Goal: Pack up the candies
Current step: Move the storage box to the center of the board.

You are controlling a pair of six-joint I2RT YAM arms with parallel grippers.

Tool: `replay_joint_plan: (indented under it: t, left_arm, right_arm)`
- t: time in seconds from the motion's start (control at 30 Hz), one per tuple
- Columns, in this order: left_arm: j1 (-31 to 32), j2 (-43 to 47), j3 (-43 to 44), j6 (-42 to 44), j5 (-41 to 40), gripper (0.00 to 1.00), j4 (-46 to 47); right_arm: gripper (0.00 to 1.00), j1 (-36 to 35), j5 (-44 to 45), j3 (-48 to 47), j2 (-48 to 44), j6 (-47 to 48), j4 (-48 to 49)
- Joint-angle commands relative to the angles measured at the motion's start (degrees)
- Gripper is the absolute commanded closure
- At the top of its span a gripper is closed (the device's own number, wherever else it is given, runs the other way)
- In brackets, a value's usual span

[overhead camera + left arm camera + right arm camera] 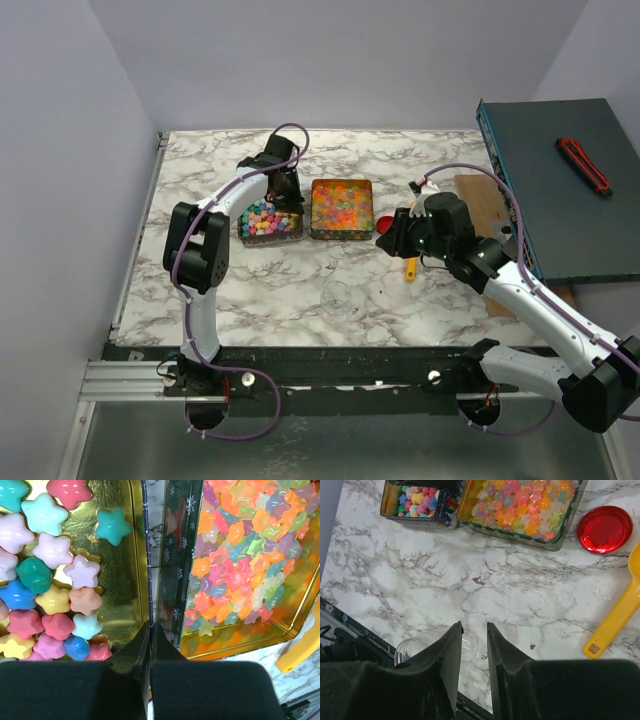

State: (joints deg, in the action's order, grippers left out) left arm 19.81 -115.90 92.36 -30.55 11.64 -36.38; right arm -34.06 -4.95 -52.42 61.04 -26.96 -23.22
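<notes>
Pastel star candies (264,218) fill a gold-lined tin (125,580); glossy jelly candies (342,205) fill a second tin (342,237) just to its right. My left gripper (287,200) stands at the pastel tin's right wall and, in the left wrist view (149,628), is shut on that wall (146,555), with the pastel candies (50,580) on its left and the jellies (240,555) on its right. My right gripper (385,243) is open and empty above bare table (474,625). Both sorts of candy show far ahead in the right wrist view, pastels (417,500) and jellies (520,505).
A clear jar (338,298) stands upright near the front edge, also behind my right fingers (412,647). A red cap (604,529) and a yellow scoop (615,615) lie right of the jelly tin. A dark box (560,200) with a red tool (583,165) stands at right.
</notes>
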Motion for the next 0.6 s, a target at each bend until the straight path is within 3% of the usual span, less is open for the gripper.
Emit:
replay_joint_plan:
  t: [0.0,0.23,0.57]
  left_arm:
    - [0.3,-0.5,0.2,-0.2,-1.2,0.96,0.9]
    - [0.4,0.7,-1.0,0.2,-1.6,0.70,1.0]
    - [0.4,6.0,-3.2,0.7,-2.1,0.63,0.9]
  right_arm:
    - [0.69,-0.3,1.1,0.8,-0.2,0.4,-0.3]
    - [0.68,-0.3,2.2,0.2,0.1,0.4,-0.9]
    - [0.67,-0.3,6.0,-2.1,0.4,0.6,-4.2]
